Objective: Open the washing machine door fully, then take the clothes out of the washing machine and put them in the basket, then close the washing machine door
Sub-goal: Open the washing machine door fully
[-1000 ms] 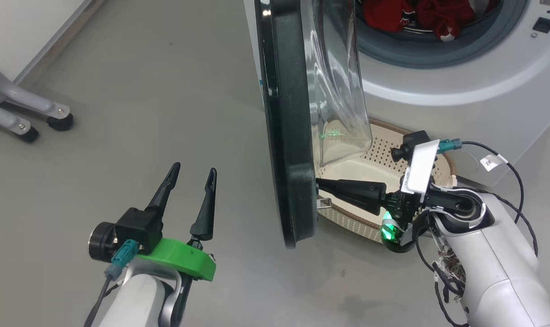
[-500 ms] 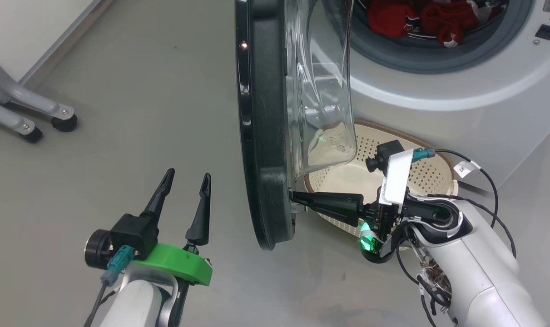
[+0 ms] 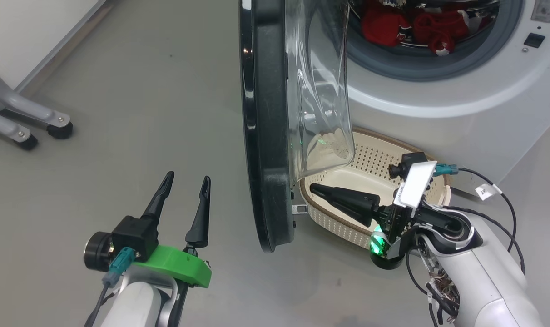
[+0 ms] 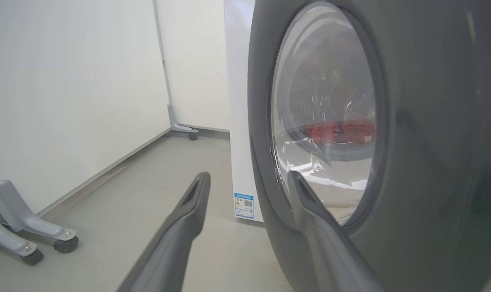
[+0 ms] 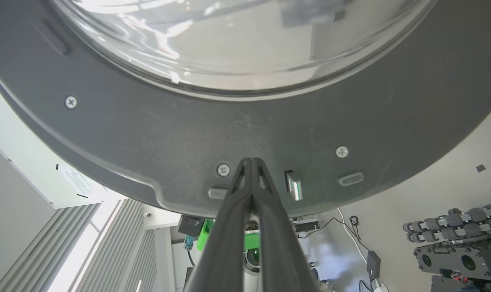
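The washing machine door (image 3: 268, 136) stands open, edge-on to the head view, its clear glass bowl (image 3: 322, 91) bulging toward the white washing machine (image 3: 461, 113). Red clothes (image 3: 406, 27) lie in the drum. On the floor below the opening sits the cream basket (image 3: 379, 156), holding nothing. My right gripper (image 3: 312, 187) is shut with nothing in it, above the basket's near rim. Its tip is a short way off the door's dark inner rim (image 5: 245, 129), beside the latch (image 5: 293, 184). My left gripper (image 3: 188, 177) hangs open on the door's outer side (image 4: 432, 142).
Grey frame legs on castors (image 3: 29, 122) stand at the far left by the white wall. A small blue label (image 4: 244, 205) marks the machine's side panel. Bare grey floor lies between my left gripper and the door.
My right gripper first pressed its tip against the door's inner rim and swung the door wider, then drew back, leaving a gap. The head camera shifted. The left gripper barely moved.
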Available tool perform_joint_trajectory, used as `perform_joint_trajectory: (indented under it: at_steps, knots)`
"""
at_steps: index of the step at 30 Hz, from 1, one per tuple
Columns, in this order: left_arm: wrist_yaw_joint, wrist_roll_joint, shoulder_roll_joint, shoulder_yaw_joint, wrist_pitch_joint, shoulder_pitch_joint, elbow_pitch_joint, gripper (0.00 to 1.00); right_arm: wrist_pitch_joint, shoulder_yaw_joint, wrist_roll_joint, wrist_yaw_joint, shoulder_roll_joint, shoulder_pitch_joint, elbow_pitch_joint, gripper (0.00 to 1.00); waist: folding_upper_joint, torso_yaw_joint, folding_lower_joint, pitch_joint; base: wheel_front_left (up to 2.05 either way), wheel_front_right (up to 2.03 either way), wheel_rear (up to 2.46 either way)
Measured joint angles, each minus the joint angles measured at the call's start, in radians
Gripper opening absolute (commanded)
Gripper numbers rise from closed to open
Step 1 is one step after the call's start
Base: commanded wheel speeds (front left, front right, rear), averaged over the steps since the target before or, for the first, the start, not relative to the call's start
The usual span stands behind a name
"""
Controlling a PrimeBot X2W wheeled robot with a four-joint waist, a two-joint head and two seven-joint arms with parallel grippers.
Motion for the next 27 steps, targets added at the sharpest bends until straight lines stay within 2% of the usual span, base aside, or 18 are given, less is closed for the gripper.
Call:
perform_joint_trajectory:
  at_steps: [10, 11, 13, 14, 15, 21, 27]
  knots:
    - [0.000, 0.019, 0.002, 0.036, 0.000, 0.018, 0.001, 1.00, -0.126, -0.122, -0.001, 0.006, -0.011, 0.086, -0.063, 0.00, 0.0000, -0.043, 0.0001, -0.013, 0.00, 0.00, 0.00]
    - [0.000, 0.020, 0.002, 0.038, 0.000, 0.020, 0.001, 1.00, -0.143, -0.135, -0.006, 0.006, -0.015, 0.097, -0.077, 0.03, 0.0000, -0.048, 0.0001, -0.014, 0.00, 0.00, 0.00]
    - [0.000, 0.022, 0.002, 0.042, 0.000, 0.023, 0.003, 1.00, -0.169, -0.154, -0.017, 0.006, -0.022, 0.118, -0.106, 0.36, 0.0000, -0.060, 0.0001, -0.014, 0.00, 0.00, 0.00]
    - [0.000, 0.022, 0.002, 0.042, 0.000, 0.023, 0.003, 1.00, -0.169, -0.154, -0.017, 0.006, -0.022, 0.118, -0.106, 0.92, 0.0000, -0.060, 0.0001, -0.014, 0.00, 0.00, 0.00]
    - [0.000, 0.023, 0.002, 0.044, 0.000, 0.026, 0.004, 1.00, -0.185, -0.159, -0.030, 0.006, -0.026, 0.128, -0.119, 1.00, 0.0000, -0.065, 0.0001, -0.014, 0.00, 0.00, 0.00]
    - [0.000, 0.024, 0.007, 0.066, 0.000, 0.027, 0.017, 1.00, -0.278, -0.182, -0.142, 0.006, -0.048, 0.188, -0.194, 1.00, 0.0000, -0.101, 0.0001, -0.011, 0.00, 0.00, 0.00]
    - [0.000, 0.033, 0.009, 0.074, 0.000, 0.031, 0.032, 1.00, -0.423, -0.202, -0.318, 0.006, -0.093, 0.237, -0.256, 1.00, 0.0000, -0.135, 0.0001, -0.011, 0.00, 0.00, 0.00]
